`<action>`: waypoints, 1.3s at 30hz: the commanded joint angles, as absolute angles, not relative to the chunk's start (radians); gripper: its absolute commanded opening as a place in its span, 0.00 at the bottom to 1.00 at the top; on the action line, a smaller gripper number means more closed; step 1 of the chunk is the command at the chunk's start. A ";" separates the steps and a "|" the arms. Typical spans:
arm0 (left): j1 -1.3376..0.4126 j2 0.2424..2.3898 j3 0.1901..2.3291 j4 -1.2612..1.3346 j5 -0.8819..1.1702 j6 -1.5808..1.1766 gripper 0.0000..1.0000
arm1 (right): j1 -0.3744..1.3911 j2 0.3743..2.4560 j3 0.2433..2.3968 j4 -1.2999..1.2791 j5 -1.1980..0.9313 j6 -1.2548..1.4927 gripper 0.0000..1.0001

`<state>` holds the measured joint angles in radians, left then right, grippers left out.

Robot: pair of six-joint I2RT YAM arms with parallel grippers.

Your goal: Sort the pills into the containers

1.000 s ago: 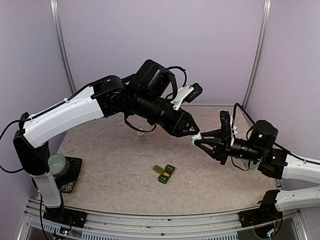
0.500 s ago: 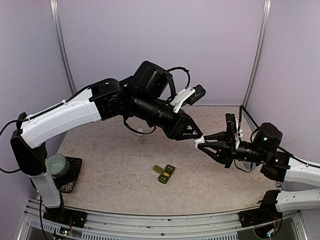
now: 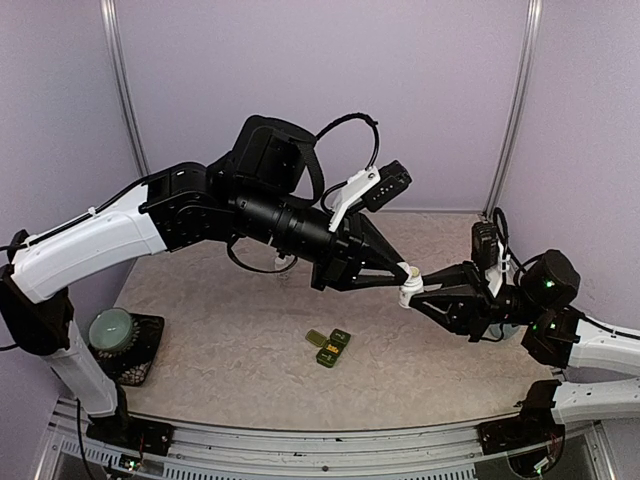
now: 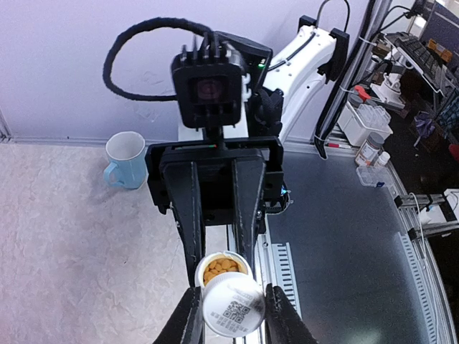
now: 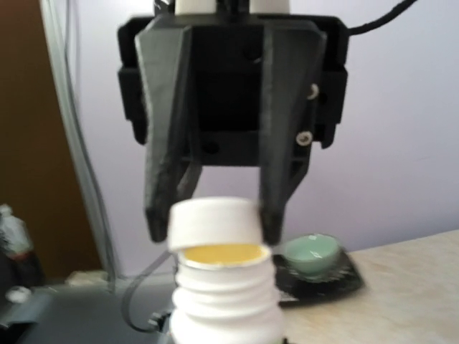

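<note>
A white pill bottle (image 5: 226,301) is gripped in my right gripper (image 3: 415,293), held in the air over the table's right half. Its mouth is uncovered, showing orange pills (image 4: 219,267). My left gripper (image 4: 231,319) is shut on the bottle's white cap (image 4: 231,307), which hangs tilted just off the mouth. The cap (image 5: 214,221) sits between the left fingers (image 5: 276,208). The containers (image 3: 328,346), a small dark green strip with one lid open, lie on the table below and left of both grippers. My right fingers are hidden in the right wrist view.
A pale blue mug (image 4: 123,159) stands near the right wall. A green cup (image 3: 113,327) rests on a black saucer (image 3: 140,355) at the front left. A metal rail (image 3: 300,445) runs along the near edge.
Both grippers, joined at the bottle, have drifted right and slightly up. The left arm has swung and its wrist has turned. The cap now stands just off the bottle's mouth.
</note>
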<state>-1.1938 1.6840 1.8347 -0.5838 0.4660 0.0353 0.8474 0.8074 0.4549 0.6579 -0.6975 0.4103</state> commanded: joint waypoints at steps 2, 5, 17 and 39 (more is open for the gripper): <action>-1.221 1.664 1.830 -0.659 0.501 0.105 0.27 | 0.836 0.803 0.494 0.731 -0.725 0.558 0.16; -1.221 1.639 1.806 -0.622 0.468 0.090 0.27 | 0.836 0.802 0.510 0.648 -0.706 0.525 0.15; -1.217 1.633 1.797 -0.538 0.380 0.017 0.27 | 0.836 0.821 0.555 0.499 -0.688 0.415 0.14; -1.219 1.739 1.927 -0.648 0.350 -0.012 0.26 | 0.835 0.779 0.587 0.423 -0.664 0.358 0.14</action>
<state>-1.2125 1.7138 1.8908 -0.5968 0.3580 0.0017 0.8410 0.8116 0.5453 0.4423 -0.6930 0.3901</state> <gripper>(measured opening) 0.266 0.202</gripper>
